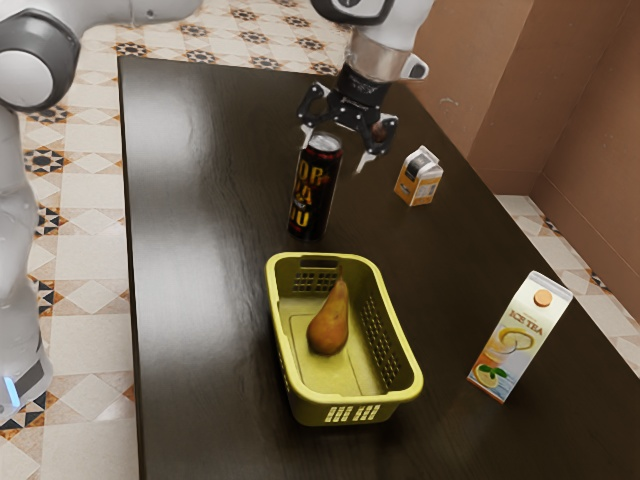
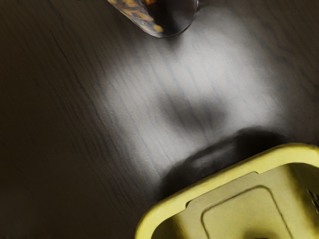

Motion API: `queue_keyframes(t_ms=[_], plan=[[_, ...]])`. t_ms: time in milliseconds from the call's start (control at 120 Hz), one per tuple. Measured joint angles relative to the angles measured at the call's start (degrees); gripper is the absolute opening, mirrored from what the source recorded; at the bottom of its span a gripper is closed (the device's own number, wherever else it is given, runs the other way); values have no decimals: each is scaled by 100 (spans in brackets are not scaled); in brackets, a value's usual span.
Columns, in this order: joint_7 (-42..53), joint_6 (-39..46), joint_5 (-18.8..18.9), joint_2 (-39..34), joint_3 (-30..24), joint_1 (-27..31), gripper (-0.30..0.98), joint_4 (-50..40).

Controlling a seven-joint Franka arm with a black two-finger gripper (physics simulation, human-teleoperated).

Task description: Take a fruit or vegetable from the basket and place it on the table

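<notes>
My gripper (image 1: 343, 152) hangs in the air in the exterior view, beyond the basket and near the top of the dark can, with its fingers spread apart and nothing between them that I can make out. A brown-green pear (image 1: 329, 322) stands inside the yellow-green basket (image 1: 408, 388), its stem end up toward the basket's far end. In the wrist view the rim of the basket (image 2: 219, 180) crosses a lower corner. The dark table (image 1: 200, 300) carries the basket.
A dark can (image 1: 314, 190) stands between basket and arm; its base end shows as a can (image 2: 172, 17) in the wrist view. A small carton (image 1: 418, 178) and a tall ice tea carton (image 1: 518, 340) stand toward the exterior view's right.
</notes>
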Motion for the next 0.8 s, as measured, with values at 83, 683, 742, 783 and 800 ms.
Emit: queue_keyframes(t_ms=[83,683,742,783,800], plan=[[-1099,356,-7,-48,-7,30,69,-7],[-5244,2167,175,-762,-1615,-399,69,-2118],[-5311,2355,176,-835,-1633,-265,69,-2301],[-5354,2460,175,-869,-1659,-235,69,-2384],[-5370,2497,175,-881,-1670,-236,69,-2407]])
